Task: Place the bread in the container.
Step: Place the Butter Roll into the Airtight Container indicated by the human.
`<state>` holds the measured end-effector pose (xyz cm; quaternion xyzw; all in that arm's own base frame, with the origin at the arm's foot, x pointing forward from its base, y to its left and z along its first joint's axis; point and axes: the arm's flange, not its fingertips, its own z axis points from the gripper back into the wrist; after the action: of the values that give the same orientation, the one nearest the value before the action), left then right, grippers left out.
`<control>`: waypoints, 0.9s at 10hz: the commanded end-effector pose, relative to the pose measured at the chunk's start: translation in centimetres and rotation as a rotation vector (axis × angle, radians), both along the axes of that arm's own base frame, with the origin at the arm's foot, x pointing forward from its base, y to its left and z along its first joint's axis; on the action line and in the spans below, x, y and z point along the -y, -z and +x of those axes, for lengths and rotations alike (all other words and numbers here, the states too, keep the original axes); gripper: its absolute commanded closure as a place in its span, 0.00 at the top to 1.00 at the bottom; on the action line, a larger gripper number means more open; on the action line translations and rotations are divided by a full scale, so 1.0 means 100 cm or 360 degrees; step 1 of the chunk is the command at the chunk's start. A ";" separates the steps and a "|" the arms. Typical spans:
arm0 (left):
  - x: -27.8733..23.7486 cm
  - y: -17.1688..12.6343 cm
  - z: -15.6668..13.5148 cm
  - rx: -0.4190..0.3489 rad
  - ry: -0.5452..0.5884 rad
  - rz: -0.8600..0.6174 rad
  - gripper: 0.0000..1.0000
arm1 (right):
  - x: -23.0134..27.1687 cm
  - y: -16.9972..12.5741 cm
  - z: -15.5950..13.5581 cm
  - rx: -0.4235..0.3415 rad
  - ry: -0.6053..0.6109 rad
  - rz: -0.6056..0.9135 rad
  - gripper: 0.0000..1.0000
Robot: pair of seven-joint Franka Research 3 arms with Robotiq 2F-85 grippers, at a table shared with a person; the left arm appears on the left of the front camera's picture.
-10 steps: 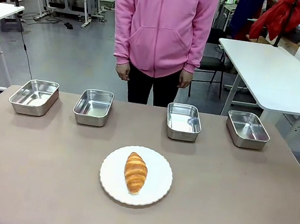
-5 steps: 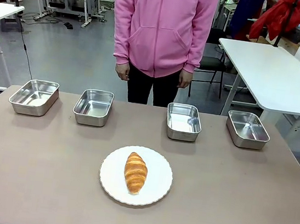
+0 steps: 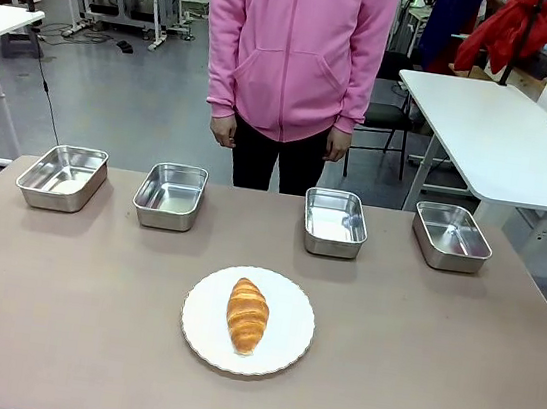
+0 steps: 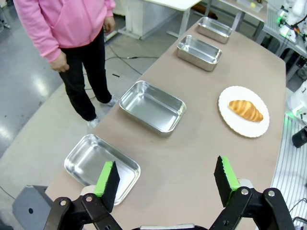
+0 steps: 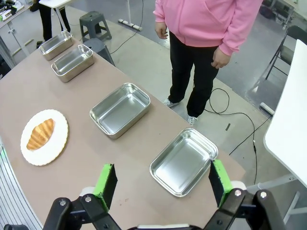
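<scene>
Golden bread [image 3: 247, 314] on plate [image 3: 200, 318], trays [image 3: 335, 221] along far table [image 3: 434, 367] edge

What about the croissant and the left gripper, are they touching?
Apart. The left wrist view shows the left gripper open, with bare table between it and the croissant on the white plate.

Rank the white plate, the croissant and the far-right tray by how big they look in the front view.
Largest: white plate.
Next: far-right tray, which sits farther from the camera, so it looks smaller.
Smallest: croissant.
</scene>
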<state>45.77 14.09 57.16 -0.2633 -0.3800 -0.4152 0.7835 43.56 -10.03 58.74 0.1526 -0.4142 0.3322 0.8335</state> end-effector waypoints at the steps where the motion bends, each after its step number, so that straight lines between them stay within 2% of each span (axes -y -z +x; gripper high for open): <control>1: 0.001 -0.002 -0.001 0.0004 0.0013 -0.0011 1.00 | -0.001 0.000 0.000 0.0015 -0.0003 0.0016 1.00; 9: 0.001 -0.002 -0.001 0.0004 0.0013 -0.0011 1.00 | -0.001 0.000 0.000 0.0015 -0.0003 0.0016 1.00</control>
<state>45.77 14.10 57.16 -0.2633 -0.3800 -0.4152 0.7835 43.56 -10.04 58.74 0.1526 -0.4142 0.3322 0.8336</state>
